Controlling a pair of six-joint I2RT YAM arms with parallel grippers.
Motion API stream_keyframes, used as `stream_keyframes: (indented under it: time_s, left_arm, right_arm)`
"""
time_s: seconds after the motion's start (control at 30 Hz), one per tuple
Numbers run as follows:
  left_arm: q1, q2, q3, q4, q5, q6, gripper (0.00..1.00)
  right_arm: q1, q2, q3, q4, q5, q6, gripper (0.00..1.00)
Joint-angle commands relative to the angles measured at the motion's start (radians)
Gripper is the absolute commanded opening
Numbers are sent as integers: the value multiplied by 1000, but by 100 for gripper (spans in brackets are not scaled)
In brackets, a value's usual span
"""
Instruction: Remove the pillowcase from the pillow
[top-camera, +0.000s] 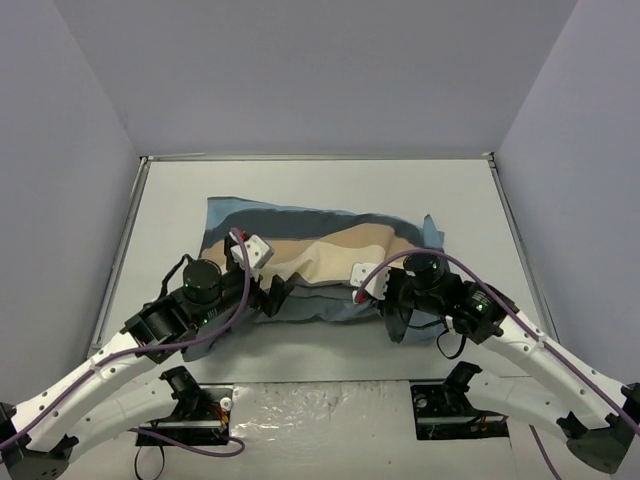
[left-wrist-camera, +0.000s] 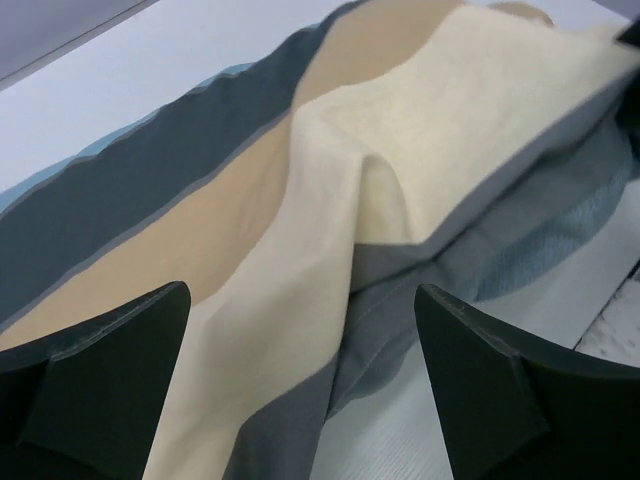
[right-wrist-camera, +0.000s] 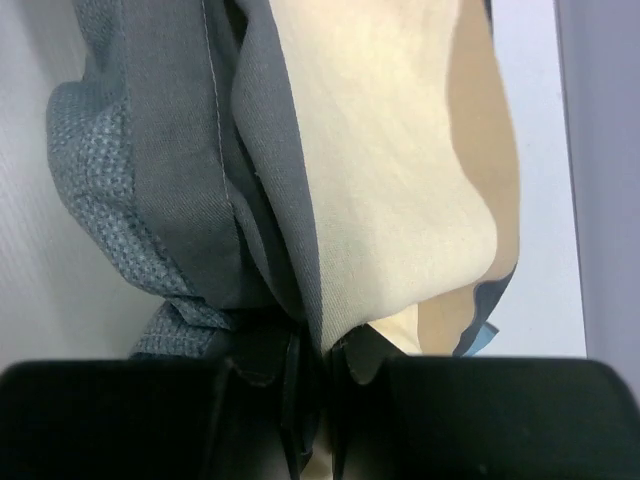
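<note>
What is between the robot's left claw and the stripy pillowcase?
Nothing that I can see. The left gripper is open and close to the pillowcase, with only its striped cloth ahead of it. The right gripper is shut on a fold of the pillowcase.

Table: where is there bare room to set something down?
Bare table runs as a wide strip between the pillowcase and the back wall, with narrower strips beside the left wall and right wall. The near edge is crowded: the left pincer and right pincer meet the cloth there.
</note>
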Motion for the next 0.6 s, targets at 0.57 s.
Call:
stream_keyframes:
  time_s: [0.57]
  left_arm:
    - [-225, 108, -32, -39, -79, 464, 73]
  right_arm:
    - [-83, -7, 381, -101, -253, 2, 0]
